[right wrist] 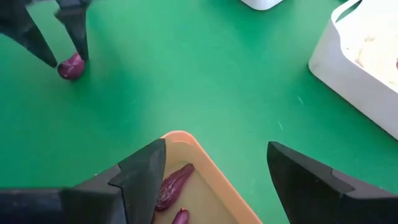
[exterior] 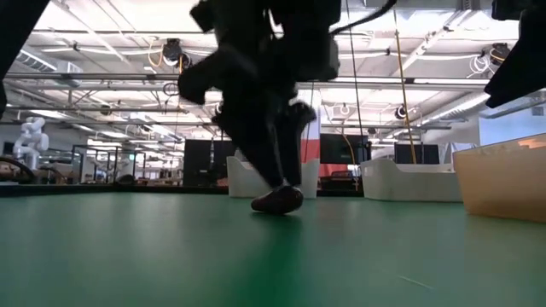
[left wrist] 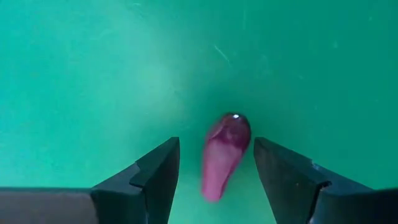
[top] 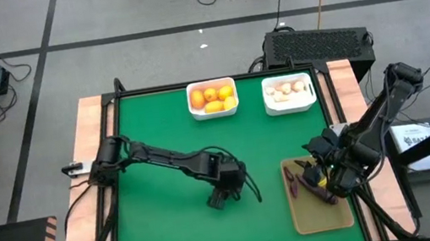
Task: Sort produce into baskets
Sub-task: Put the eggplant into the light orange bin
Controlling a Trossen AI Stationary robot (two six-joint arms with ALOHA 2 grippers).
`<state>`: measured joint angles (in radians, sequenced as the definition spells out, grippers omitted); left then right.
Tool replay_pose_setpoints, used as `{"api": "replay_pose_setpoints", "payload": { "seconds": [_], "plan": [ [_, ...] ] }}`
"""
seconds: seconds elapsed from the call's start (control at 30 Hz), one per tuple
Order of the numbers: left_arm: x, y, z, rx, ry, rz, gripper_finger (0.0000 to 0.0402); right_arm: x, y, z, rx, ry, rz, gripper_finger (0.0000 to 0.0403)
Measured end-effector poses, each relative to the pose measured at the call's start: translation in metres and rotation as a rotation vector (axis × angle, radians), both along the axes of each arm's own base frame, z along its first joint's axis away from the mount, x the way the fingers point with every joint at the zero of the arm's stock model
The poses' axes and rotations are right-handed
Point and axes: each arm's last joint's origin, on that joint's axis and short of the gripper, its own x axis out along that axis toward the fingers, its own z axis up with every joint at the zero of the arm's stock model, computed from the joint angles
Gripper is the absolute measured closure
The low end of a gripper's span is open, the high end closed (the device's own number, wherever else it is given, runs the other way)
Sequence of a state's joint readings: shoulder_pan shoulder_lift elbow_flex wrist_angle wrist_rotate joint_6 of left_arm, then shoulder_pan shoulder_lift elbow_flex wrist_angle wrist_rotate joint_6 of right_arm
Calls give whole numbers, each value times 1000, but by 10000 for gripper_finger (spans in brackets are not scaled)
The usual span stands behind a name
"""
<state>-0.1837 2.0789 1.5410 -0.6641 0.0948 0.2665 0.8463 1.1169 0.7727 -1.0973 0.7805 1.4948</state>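
Observation:
A dark purple piece [left wrist: 225,152] lies on the green table [top: 171,229] near its middle. My left gripper [top: 224,194] points down over it, open, with one finger on each side; the piece [right wrist: 70,66] lies close to one fingertip. My right gripper [right wrist: 216,148] hangs open above the far left corner of the tan tray [top: 323,215], which holds purple pieces [top: 294,181]. At the far edge, one white basket [top: 214,112] holds orange-yellow fruits [top: 211,97] and another [top: 291,107] holds white bulbs [top: 287,90]. My left gripper stands astride the purple piece from above, its fingers across the piece's length. The piece rests on the table [exterior: 277,200]. One fingertip [left wrist: 264,152] is very near the piece's rounded end; I cannot tell whether it touches it.
A black box with a grille [top: 318,41] stands beyond the table's far right corner. Wooden strips [top: 91,147] border the mat at left and right. Bare green mat lies between the left gripper and the tray.

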Motion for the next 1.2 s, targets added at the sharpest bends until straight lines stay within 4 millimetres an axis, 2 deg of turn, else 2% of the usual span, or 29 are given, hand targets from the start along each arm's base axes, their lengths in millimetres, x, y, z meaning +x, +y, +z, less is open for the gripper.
{"api": "replay_pose_setpoints", "payload": {
  "seconds": [0.1,0.27,0.5,0.87,0.93,1.2],
  "plan": [
    [-5,1,-14,-14,27,-9,187,1,1,-1,-7,2,-1,133],
    [-7,1,-23,-26,12,14,187,2,2,-2,-9,3,-2,133],
    [-4,1,-26,-31,-13,41,193,2,2,-2,4,-8,-11,133],
    [-2,1,-24,-25,-23,45,285,3,3,-2,11,-14,-11,133],
    [6,-1,-17,-38,-96,47,289,3,3,-2,10,-14,-10,133],
    [48,-12,20,-179,-692,46,291,3,2,-2,6,-17,-11,133]
  ]
}}
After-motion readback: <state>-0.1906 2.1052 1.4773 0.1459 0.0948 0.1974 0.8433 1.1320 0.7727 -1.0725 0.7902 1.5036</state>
